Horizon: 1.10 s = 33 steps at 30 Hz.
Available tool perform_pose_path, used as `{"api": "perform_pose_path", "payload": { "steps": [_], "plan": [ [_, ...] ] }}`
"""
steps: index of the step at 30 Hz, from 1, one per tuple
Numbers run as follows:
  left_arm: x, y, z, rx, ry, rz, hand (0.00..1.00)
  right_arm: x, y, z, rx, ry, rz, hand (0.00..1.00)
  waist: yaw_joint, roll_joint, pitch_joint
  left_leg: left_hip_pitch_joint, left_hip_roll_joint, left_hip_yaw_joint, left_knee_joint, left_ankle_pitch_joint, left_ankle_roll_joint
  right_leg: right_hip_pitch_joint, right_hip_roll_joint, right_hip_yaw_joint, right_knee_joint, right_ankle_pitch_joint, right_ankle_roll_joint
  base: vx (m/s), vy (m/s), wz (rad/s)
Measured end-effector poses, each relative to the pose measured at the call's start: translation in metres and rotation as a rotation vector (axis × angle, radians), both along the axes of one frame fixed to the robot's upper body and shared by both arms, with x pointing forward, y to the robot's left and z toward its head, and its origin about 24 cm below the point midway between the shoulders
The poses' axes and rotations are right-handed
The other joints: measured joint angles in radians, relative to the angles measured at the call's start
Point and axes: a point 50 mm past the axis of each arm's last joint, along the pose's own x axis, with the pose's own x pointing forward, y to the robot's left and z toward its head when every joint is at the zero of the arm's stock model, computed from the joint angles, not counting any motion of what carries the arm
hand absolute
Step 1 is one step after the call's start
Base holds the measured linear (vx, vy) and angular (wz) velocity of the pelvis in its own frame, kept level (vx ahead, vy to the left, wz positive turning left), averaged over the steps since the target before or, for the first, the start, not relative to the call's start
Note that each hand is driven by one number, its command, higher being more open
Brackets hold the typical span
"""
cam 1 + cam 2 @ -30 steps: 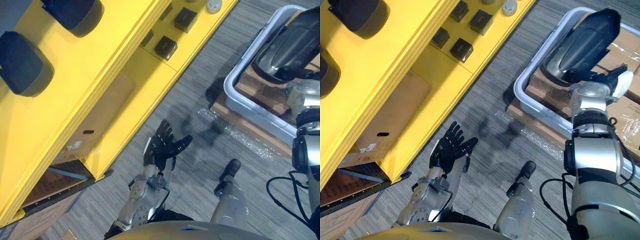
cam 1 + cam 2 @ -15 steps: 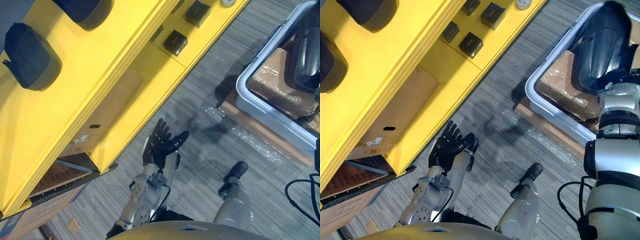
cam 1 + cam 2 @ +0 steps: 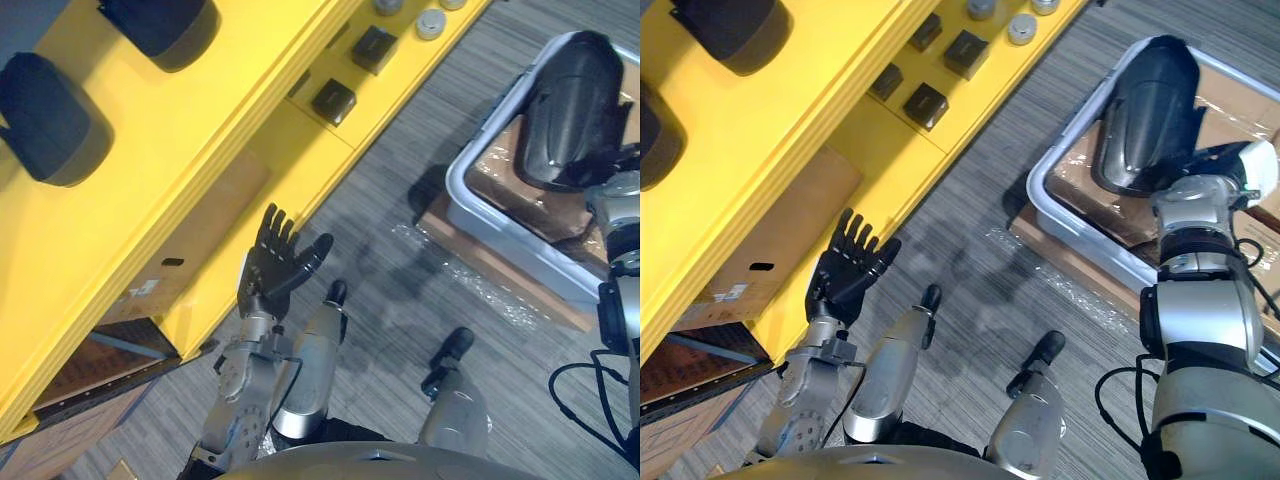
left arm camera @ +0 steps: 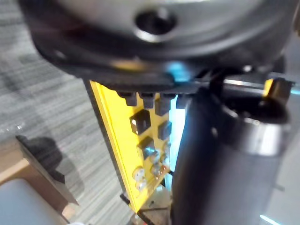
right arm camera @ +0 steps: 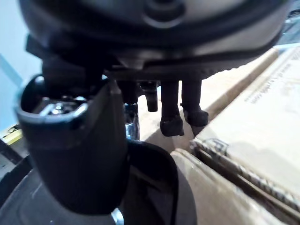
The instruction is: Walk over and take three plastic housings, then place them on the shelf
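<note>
Clasping the black housing (image 3: pixel 1145 105) in the bin (image 3: pixel 1033 188) is the right hand (image 3: pixel 1222 158); the left hand (image 3: pixel 272 262) splays open.

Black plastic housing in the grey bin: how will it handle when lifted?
Probably stiff and light: the black plastic housing looks like a moulded shell. Its glossy curved surface may be slippery. Long, so may tip if end-gripped.

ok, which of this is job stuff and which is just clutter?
Job: black housing in the right hand; two housings on the yellow shelf; grey bin.
Clutter: small black boxes, round caps, cardboard box low in the shelf. Left hand open, moving.
</note>
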Motion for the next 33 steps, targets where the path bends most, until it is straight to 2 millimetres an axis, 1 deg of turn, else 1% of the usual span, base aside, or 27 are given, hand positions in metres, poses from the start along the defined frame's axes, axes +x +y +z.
{"api": "perform_pose_path", "payload": {
  "steps": [1, 2, 4, 5, 6, 7, 8, 9, 10, 11, 13, 14, 15, 16, 17, 18, 20, 22, 24, 26, 27, 29, 31, 33],
  "plan": [
    [0.003, 0.0, 0.003, 0.034, -0.02, -0.009, 1.0, 0.005, 0.007, 0.004, -0.031, -0.013, 0.034, 0.0, -0.009, -0.008, 0.006, 0.022, 0.008, 0.011, -0.014, 0.002, -0.004, 0.008, 0.005, 0.012, -0.002, 0.0, 0.0, 0.04, -0.033, -0.24],
    [0.007, -0.002, 0.006, 0.059, -0.019, -0.029, 1.0, 0.009, 0.016, 0.008, -0.062, -0.04, 0.079, 0.0, -0.026, -0.014, 0.009, 0.044, 0.018, 0.017, -0.028, 0.005, -0.008, 0.021, 0.01, 0.017, -0.007, 0.0, -0.001, 0.03, -0.032, -0.31],
    [0.013, -0.006, 0.008, 0.088, -0.005, -0.071, 1.0, 0.016, 0.035, 0.016, -0.11, -0.095, 0.169, 0.0, -0.047, -0.033, 0.013, 0.081, 0.028, 0.042, -0.057, 0.009, -0.014, 0.031, 0.02, 0.04, -0.016, 0.001, -0.002, 0.03, -0.033, -0.36],
    [0.018, -0.01, 0.009, 0.108, 0.012, -0.114, 1.0, 0.021, 0.048, 0.019, -0.139, -0.112, 0.229, 0.0, -0.061, -0.046, 0.013, 0.1, 0.037, 0.057, -0.073, 0.012, -0.018, 0.031, 0.027, 0.056, -0.018, 0.001, -0.006, 0.02, -0.033, -0.36],
    [0.021, -0.013, 0.009, 0.119, 0.023, -0.147, 1.0, 0.022, 0.053, 0.02, -0.158, -0.115, 0.253, 0.0, -0.07, -0.052, 0.012, 0.108, 0.042, 0.064, -0.081, 0.015, -0.02, 0.031, 0.031, 0.062, -0.019, 0.001, -0.008, 0.03, -0.042, -0.35],
    [0.027, -0.02, 0.008, 0.143, 0.04, -0.228, 1.0, 0.026, 0.064, 0.02, -0.185, -0.124, 0.291, 0.0, -0.087, -0.064, 0.011, 0.123, 0.049, 0.075, -0.099, 0.021, -0.024, 0.031, 0.037, 0.072, -0.025, 0.004, -0.013, 0.02, -0.044, -0.37],
    [0.038, -0.031, 0.006, 0.164, 0.068, -0.326, 1.0, 0.029, 0.073, 0.023, -0.202, -0.141, 0.326, 0.0, -0.104, -0.074, 0.01, 0.142, 0.059, 0.094, -0.118, 0.026, -0.027, 0.032, 0.046, 0.09, -0.035, 0.009, -0.019, 0.02, -0.036, -0.33],
    [0.04, -0.033, 0.004, 0.166, 0.078, -0.345, 1.0, 0.029, 0.075, 0.023, -0.206, -0.143, 0.331, 0.0, -0.108, -0.075, 0.01, 0.145, 0.059, 0.098, -0.122, 0.028, -0.027, 0.032, 0.046, 0.092, -0.036, 0.009, -0.02, 0.02, -0.03, -0.37],
    [0.049, -0.042, -0.001, 0.174, 0.126, -0.42, 1.0, 0.031, 0.081, 0.024, -0.209, -0.159, 0.356, 0.0, -0.121, -0.082, 0.009, 0.166, 0.065, 0.114, -0.139, 0.032, -0.03, 0.033, 0.05, 0.108, -0.037, 0.011, -0.022, 0.01, -0.012, -0.26],
    [0.054, -0.045, -0.004, 0.186, 0.148, -0.442, 1.0, 0.032, 0.085, 0.025, -0.209, -0.169, 0.371, 0.0, -0.131, -0.085, 0.01, 0.174, 0.068, 0.12, -0.145, 0.033, -0.031, 0.034, 0.054, 0.116, -0.038, 0.012, -0.023, 0.02, -0.027, -0.33],
    [0.072, -0.048, -0.011, 0.189, 0.233, -0.475, 1.0, 0.035, 0.099, 0.031, -0.244, -0.209, 0.423, 0.0, -0.169, -0.101, 0.009, 0.197, 0.076, 0.141, -0.172, 0.042, -0.036, 0.037, 0.064, 0.132, -0.052, 0.021, -0.03, 0.01, -0.022, -0.28],
    [0.076, -0.048, -0.012, 0.187, 0.247, -0.478, 1.0, 0.035, 0.101, 0.032, -0.25, -0.219, 0.432, 0.0, -0.176, -0.103, 0.009, 0.202, 0.08, 0.149, -0.174, 0.043, -0.037, 0.037, 0.067, 0.139, -0.055, 0.023, -0.031, 0.01, -0.015, -0.29],
    [0.084, -0.049, -0.012, 0.173, 0.274, -0.484, 1.0, 0.035, 0.104, 0.034, -0.255, -0.234, 0.447, 0.0, -0.19, -0.106, 0.008, 0.212, 0.085, 0.158, -0.18, 0.043, -0.038, 0.037, 0.071, 0.148, -0.057, 0.025, -0.033, 0.01, -0.013, -0.32],
    [0.092, -0.049, -0.012, 0.16, 0.298, -0.483, 1.0, 0.035, 0.106, 0.035, -0.256, -0.243, 0.458, 0.0, -0.196, -0.111, 0.006, 0.226, 0.088, 0.171, -0.193, 0.047, -0.042, 0.037, 0.076, 0.16, -0.061, 0.028, -0.035, 0.0, -0.015, -0.27],
    [0.095, -0.049, -0.011, 0.154, 0.311, -0.483, 1.0, 0.036, 0.108, 0.035, -0.256, -0.248, 0.466, 0.0, -0.201, -0.112, 0.006, 0.229, 0.09, 0.173, -0.196, 0.049, -0.043, 0.037, 0.079, 0.165, -0.063, 0.029, -0.035, -0.01, -0.018, -0.19],
    [0.102, -0.05, -0.01, 0.146, 0.328, -0.485, 1.0, 0.036, 0.111, 0.035, -0.254, -0.257, 0.477, 0.0, -0.215, -0.114, 0.005, 0.233, 0.091, 0.175, -0.206, 0.054, -0.044, 0.037, 0.081, 0.167, -0.067, 0.032, -0.037, -0.01, -0.017, -0.09],
    [0.111, -0.056, -0.011, 0.136, 0.374, -0.493, 1.0, 0.038, 0.118, 0.032, -0.244, -0.259, 0.496, 0.0, -0.228, -0.114, 0.005, 0.24, 0.096, 0.185, -0.211, 0.056, -0.045, 0.036, 0.086, 0.174, -0.069, 0.034, -0.038, -0.01, -0.013, -0.11],
    [0.117, -0.059, -0.014, 0.11, 0.422, -0.476, 1.0, 0.04, 0.127, 0.03, -0.235, -0.26, 0.518, 0.0, -0.242, -0.114, 0.005, 0.243, 0.098, 0.189, -0.219, 0.06, -0.047, 0.033, 0.089, 0.177, -0.069, 0.035, -0.039, -0.01, -0.009, -0.08],
    [0.12, -0.064, -0.014, 0.08, 0.45, -0.466, 1.0, 0.042, 0.136, 0.03, -0.235, -0.27, 0.547, 0.0, -0.243, -0.114, 0.005, 0.243, 0.099, 0.2, -0.231, 0.068, -0.048, 0.019, 0.092, 0.187, -0.069, 0.038, -0.043, 0.0, -0.012, -0.13],
    [0.122, -0.07, -0.011, -0.004, 0.463, -0.465, 1.0, 0.045, 0.15, 0.031, -0.225, -0.284, 0.584, 0.0, -0.251, -0.114, 0.005, 0.244, 0.1, 0.205, -0.245, 0.078, -0.051, 0.009, 0.094, 0.193, -0.069, 0.041, -0.045, 0.0, -0.012, -0.07],
    [0.122, -0.072, -0.009, -0.031, 0.465, -0.465, 1.0, 0.046, 0.153, 0.031, -0.226, -0.287, 0.595, 0.0, -0.254, -0.114, 0.005, 0.245, 0.101, 0.205, -0.247, 0.078, -0.051, 0.009, 0.095, 0.193, -0.068, 0.041, -0.045, 0.0, 0.0, 0.0],
    [0.126, -0.081, 0.002, -0.122, 0.44, -0.481, 1.0, 0.046, 0.164, 0.033, -0.26, -0.309, 0.639, 0.0, -0.262, -0.114, 0.005, 0.246, 0.1, 0.205, -0.252, 0.081, -0.052, 0.009, 0.095, 0.194, -0.068, 0.041, -0.045, 0.0, 0.0, 0.0],
    [0.129, -0.086, 0.011, -0.195, 0.418, -0.487, 1.0, 0.046, 0.173, 0.035, -0.277, -0.332, 0.674, 0.0, -0.265, -0.114, 0.005, 0.249, 0.1, 0.208, -0.254, 0.082, -0.052, 0.008, 0.095, 0.196, -0.068, 0.041, -0.045, -0.01, 0.001, -0.02],
    [0.134, -0.094, 0.026, -0.293, 0.38, -0.503, 1.0, 0.043, 0.185, 0.041, -0.301, -0.38, 0.732, 0.0, -0.268, -0.114, 0.005, 0.247, 0.1, 0.214, -0.255, 0.082, -0.052, 0.0, 0.095, 0.202, -0.066, 0.041, -0.045, -0.01, 0.003, -0.07]
  ]
}}
